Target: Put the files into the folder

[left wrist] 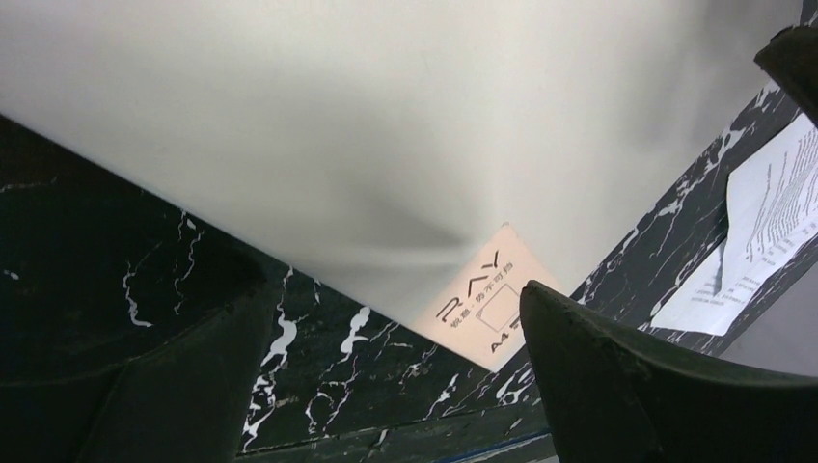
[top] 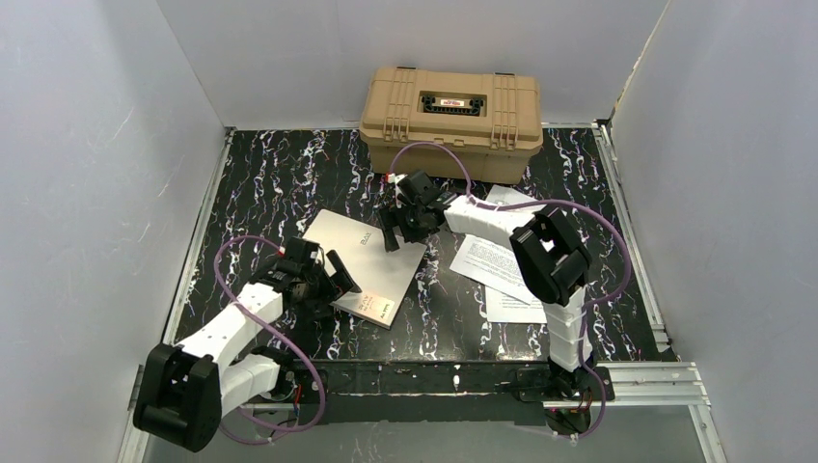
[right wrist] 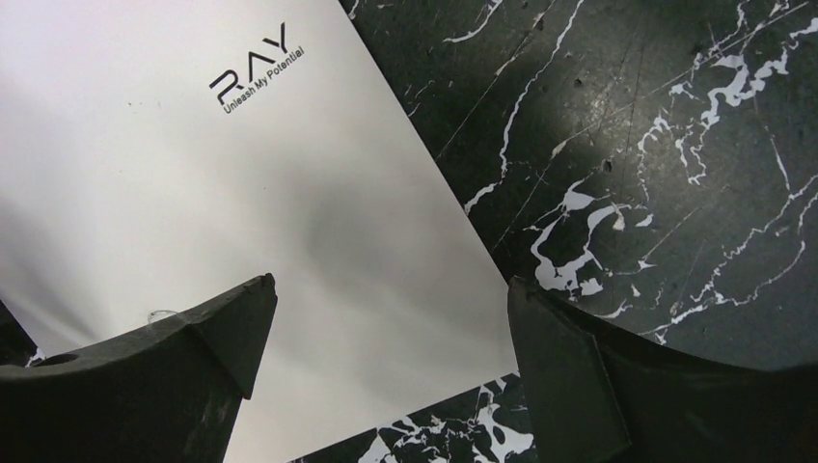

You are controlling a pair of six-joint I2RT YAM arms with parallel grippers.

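top external: left gripper [top: 345, 274] and right gripper [top: 397, 234] gape empty at the folder [top: 376, 273], thin, light, likely slick; pinch its cover's far-right edge.

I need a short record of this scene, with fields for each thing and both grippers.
folder: closed, flat on the table, left of centre
files: loose, right of the folder, partly under the right arm
tan case: shut, at the far edge
left gripper: open, at the folder's near left edge
right gripper: open, at the folder's far right corner
progress: files not yet inside
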